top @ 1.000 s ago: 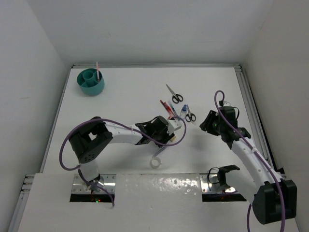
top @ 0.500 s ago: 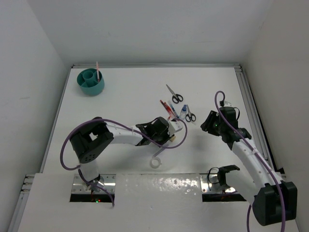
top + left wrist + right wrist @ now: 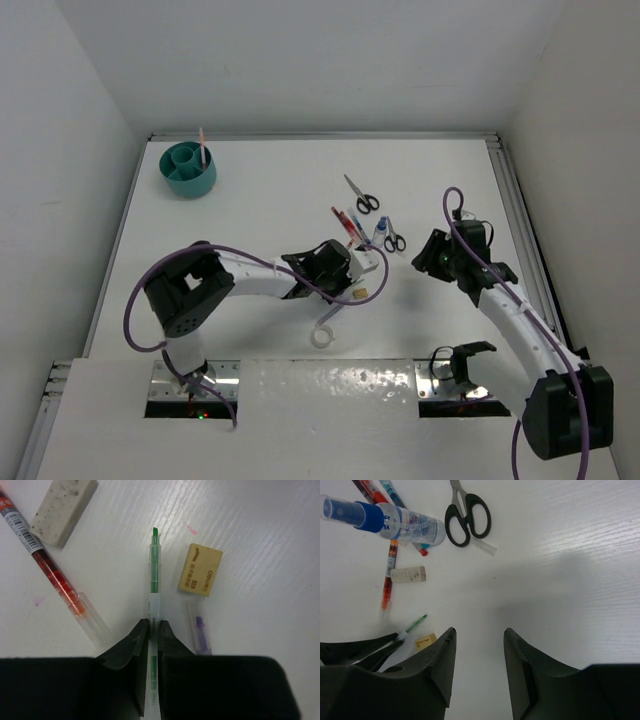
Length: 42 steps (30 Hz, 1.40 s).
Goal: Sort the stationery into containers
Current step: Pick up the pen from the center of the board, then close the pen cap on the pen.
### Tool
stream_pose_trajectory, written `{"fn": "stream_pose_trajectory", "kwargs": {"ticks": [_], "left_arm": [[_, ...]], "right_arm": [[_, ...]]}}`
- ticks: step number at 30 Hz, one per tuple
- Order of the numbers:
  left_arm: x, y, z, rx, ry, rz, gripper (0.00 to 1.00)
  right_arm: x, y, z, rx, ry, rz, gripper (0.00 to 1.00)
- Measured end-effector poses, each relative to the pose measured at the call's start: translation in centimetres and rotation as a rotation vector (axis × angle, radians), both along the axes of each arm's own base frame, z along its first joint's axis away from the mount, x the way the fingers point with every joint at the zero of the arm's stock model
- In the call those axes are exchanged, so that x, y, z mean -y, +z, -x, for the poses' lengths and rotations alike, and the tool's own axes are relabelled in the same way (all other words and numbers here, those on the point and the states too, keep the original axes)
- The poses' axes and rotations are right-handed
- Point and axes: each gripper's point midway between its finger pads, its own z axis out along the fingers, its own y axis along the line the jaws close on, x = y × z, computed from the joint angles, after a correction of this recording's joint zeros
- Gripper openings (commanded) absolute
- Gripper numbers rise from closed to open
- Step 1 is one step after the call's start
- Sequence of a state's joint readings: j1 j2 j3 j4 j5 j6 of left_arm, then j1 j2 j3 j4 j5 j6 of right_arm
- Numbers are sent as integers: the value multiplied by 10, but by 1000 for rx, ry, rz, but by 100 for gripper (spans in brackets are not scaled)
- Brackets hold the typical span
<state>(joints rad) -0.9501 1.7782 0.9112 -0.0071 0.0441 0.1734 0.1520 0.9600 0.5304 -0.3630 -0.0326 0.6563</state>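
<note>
**Inventory.** We count:
- one teal organiser cup (image 3: 190, 172), with one pink pen (image 3: 203, 146) upright inside it
- two pairs of black-handled scissors
- one blue-capped glue bottle (image 3: 395, 522)
- one white eraser (image 3: 62, 509)
- one tan eraser (image 3: 200, 570)
- one white tape ring (image 3: 321, 337)
- one green pen (image 3: 155, 572)

One red pen (image 3: 55, 575) shows clearly. The other red and blue pens overlap, so we cannot count them.

**Locations, referenced to the tan eraser (top view).** The cup stands well apart, far left and toward the back wall. The far scissors (image 3: 362, 196) lie beyond the eraser. The near scissors (image 3: 394, 239) lie beyond it to the right, just beside the glue bottle. The tape ring lies left of the eraser, closer to the arm bases.

**Green pen.** It has a clear barrel, a green core and a green tip. It lies flat just left of the tan eraser, not touching it.

**Grippers.** The left gripper (image 3: 151, 630) pinches the green pen's barrel from both sides. The right gripper (image 3: 480, 640) is to the right of the tan eraser, jaws spread with nothing between them.
</note>
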Motion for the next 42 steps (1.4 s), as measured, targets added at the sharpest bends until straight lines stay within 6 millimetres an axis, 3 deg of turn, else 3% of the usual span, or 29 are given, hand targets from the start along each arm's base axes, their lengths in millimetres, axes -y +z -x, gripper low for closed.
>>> {"fn": "stream_pose_trajectory", "kwargs": {"ticks": [3, 6, 8, 13, 16, 18, 20, 23, 26, 27, 30, 33, 42], "left_arm": [[-6, 6, -7, 1, 2, -29, 0], [-11, 26, -19, 19, 2, -20, 0], [-15, 46, -26, 36, 6, 14, 0], [-31, 126, -46, 156, 43, 182, 0], [-47, 162, -49, 231, 79, 266, 0], [-58, 175, -49, 261, 115, 305, 0], [-69, 178, -49, 272, 149, 322, 0], [-86, 172, -52, 273, 203, 324, 0], [-103, 167, -59, 288, 266, 325, 0], [-108, 166, -62, 293, 284, 326, 0], [-117, 168, -69, 316, 322, 338, 0], [-125, 172, -76, 342, 350, 354, 0], [-141, 174, -88, 371, 410, 373, 0]], "right_arm": [[-5, 0, -6, -4, -9, -36, 45], [-9, 4, -18, -9, 28, -39, 47], [-9, 10, -33, -19, 75, -6, 41], [5, 26, -81, -1, 51, -32, 41], [12, 16, -87, -22, 32, -46, 47], [15, 3, -87, -75, 67, 15, 53], [21, -6, -92, -114, 124, 99, 61], [30, -14, -99, -135, 253, 232, 63], [43, -24, -96, -151, 386, 366, 54], [48, -27, -95, -152, 429, 408, 45], [53, -36, -91, -139, 555, 481, 34], [46, -49, -81, -118, 684, 480, 30], [20, -74, -76, -59, 925, 389, 40]]}}
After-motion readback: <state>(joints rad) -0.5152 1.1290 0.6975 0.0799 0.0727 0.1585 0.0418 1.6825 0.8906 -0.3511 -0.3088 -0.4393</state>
